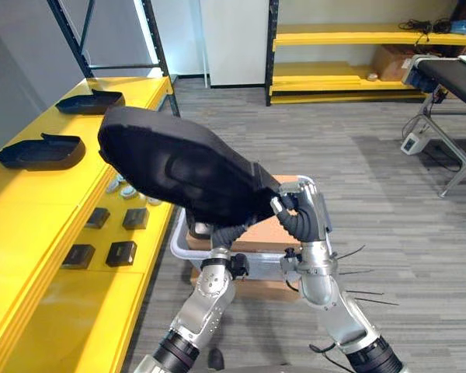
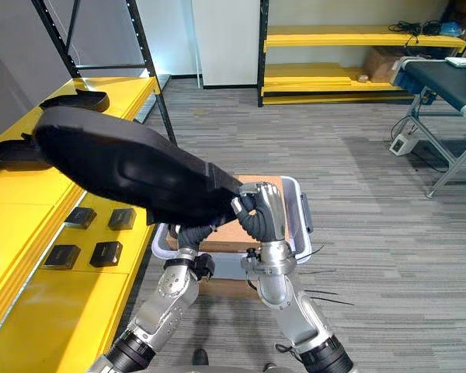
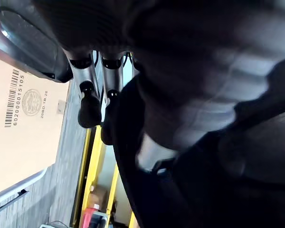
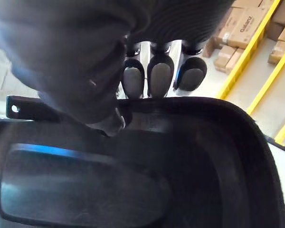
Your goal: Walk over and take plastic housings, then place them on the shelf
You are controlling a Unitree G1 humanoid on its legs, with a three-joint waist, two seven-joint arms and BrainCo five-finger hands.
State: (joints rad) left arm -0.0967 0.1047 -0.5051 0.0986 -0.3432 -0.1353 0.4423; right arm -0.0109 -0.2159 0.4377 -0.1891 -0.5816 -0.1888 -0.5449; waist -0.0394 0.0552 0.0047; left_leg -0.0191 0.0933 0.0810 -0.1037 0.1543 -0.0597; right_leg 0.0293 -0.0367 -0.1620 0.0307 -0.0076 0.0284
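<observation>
Nearest me, the right hand is clenched on the near end of the plastic housing. In its wrist view the fingertips hook over the rim, with the thumb pressed against the inner wall. The left hand is tucked under the shell's belly, and I can't tell whether it grips or merely props.

The housing is in the air, tilted, with its broad far end reaching left toward the yellow shelf. Directly below the hands sits a grey tote with a cardboard box inside.

Here's what worries me. The shell is long and the only sure hold is at one end, so a quick swing could lever it out of that clench and drop it onto the tote. Going in, the far end could sweep the small black boxes on the shelf's near stretch, or clip the black rack upright further along.

Beyond the boxes two more housings lie on the shelf, and a careless set-down could knock the nearer one.

The shell blocks my sight of the shelf beneath it. Some pale small parts peek out at its edge and I can't identify them. The far racks and the table at far right stand well apart from all this.
</observation>
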